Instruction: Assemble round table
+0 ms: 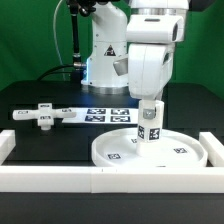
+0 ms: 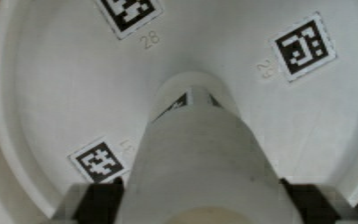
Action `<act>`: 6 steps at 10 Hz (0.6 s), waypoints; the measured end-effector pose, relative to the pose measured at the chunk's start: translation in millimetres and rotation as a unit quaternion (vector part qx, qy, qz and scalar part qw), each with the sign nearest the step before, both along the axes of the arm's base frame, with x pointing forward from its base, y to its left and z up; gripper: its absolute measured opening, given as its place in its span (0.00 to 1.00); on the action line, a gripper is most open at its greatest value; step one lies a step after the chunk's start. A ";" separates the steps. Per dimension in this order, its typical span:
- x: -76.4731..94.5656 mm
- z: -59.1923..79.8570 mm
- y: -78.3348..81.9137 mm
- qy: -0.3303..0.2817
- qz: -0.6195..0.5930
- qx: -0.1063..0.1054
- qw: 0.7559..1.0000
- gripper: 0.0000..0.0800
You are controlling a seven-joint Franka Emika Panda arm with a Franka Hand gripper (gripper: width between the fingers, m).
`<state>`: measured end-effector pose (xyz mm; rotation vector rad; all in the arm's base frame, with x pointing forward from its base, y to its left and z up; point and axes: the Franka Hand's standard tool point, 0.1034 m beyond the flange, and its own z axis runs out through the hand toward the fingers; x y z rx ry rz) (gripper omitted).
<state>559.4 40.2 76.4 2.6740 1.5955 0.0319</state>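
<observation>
The large rimmed round disc (image 1: 150,150) lies flat on the black table near the front border rail. It fills the wrist view (image 2: 51,90) with its tags showing. The short cylindrical leg (image 1: 150,122) stands upright on the middle of the disc, tags on its side. In the wrist view the leg (image 2: 202,150) runs from the disc's centre up between my fingers. My gripper (image 1: 150,103) comes straight down over the leg and is shut on its upper end, with dark pads (image 2: 98,203) on both sides. The cross-shaped base (image 1: 40,116) lies at the exterior view's left.
The marker board (image 1: 105,114) lies flat behind the disc. A long white border rail (image 1: 110,180) runs along the front, with end pieces at the left (image 1: 5,145) and right (image 1: 212,148). The robot's base (image 1: 105,55) stands at the back.
</observation>
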 end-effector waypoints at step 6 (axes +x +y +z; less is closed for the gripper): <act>-1.4 -1.0 1.4 -0.003 -0.316 0.013 0.949 0.51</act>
